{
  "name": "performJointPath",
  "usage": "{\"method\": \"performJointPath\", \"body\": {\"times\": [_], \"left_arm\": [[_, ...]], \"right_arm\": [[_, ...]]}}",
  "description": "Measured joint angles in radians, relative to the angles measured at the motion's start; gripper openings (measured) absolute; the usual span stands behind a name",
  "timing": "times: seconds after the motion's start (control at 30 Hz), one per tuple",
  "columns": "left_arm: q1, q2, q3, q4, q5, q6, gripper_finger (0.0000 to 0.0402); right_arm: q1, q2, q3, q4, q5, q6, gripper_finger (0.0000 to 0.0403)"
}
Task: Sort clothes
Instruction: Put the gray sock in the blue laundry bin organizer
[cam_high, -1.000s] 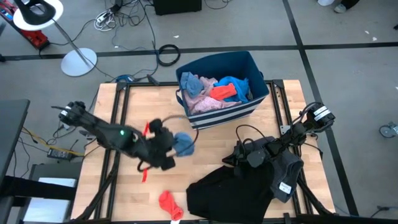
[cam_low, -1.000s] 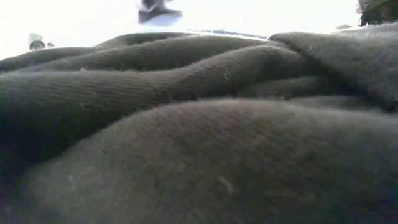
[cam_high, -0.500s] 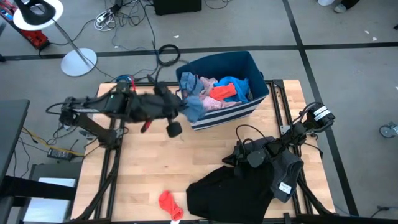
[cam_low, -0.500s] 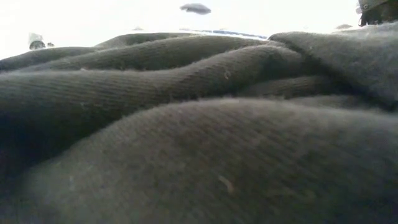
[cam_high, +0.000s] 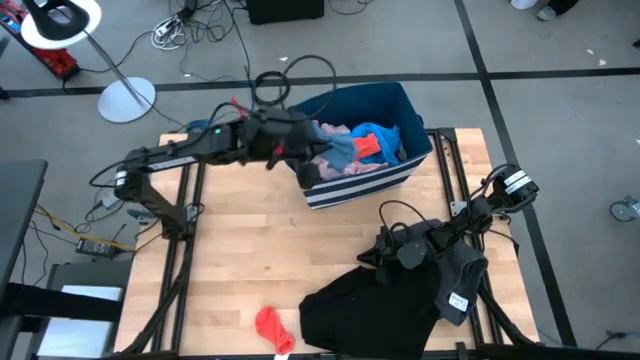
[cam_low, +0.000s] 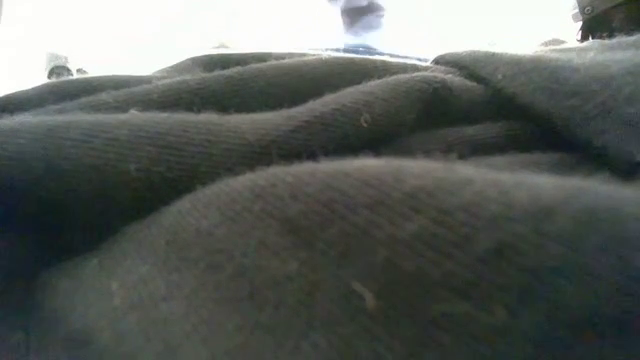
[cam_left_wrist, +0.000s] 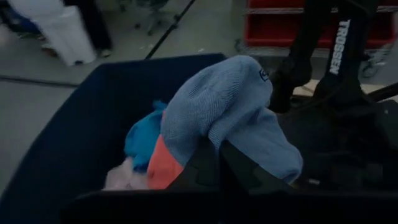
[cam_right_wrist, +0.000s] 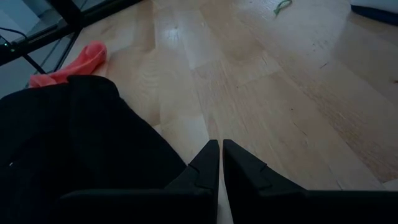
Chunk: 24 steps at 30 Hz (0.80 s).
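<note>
Wood tabletop (cam_high: 250, 260): pale planks on a dark frame, carrying everything below.
Black garment (cam_high: 350, 310): lying spread at the table's near edge, right of centre; also filling nearly the whole low view (cam_low: 300, 230) as dark knit folds right against the lens.
Navy bin (cam_high: 395, 100): sitting at the table's far edge, white stripes on its front wall; pink, bright blue and orange-red pieces piled inside. Left wrist view is looking into its dark interior (cam_left_wrist: 74, 143).
Left arm: reaching from the table's left side across to the bin's left rim.
Left gripper (cam_high: 300, 150): fingers clamped shut on the grey-blue sock, hanging over the bin's left end.
Right arm: lying low over the table's right side, waiting.
Right gripper (cam_high: 385, 250): fingers pressed together, nothing between them in the wrist view (cam_right_wrist: 221, 155); tips sitting just over bare wood beside the black garment's edge (cam_right_wrist: 74, 137).
Dark grey garment (cam_high: 462, 275): lying under the right arm near the table's right edge, touching the black one.
Grey-blue sock (cam_left_wrist: 224, 106): draping over the left fingers, above the clothes in the bin.
Red sock (cam_high: 272, 328): lying crumpled on the near edge, just left of the black garment; also showing in the right wrist view (cam_right_wrist: 71, 65).
</note>
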Motion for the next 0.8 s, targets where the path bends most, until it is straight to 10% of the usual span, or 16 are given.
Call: {"method": "performJointPath", "body": {"times": [0.8], "left_arm": [[0.136,0.375,0.004,0.251,0.166,-0.012,0.0087]], "right_arm": [[0.000,0.000,0.000,-0.001,0.000,-0.010,0.0024]]}}
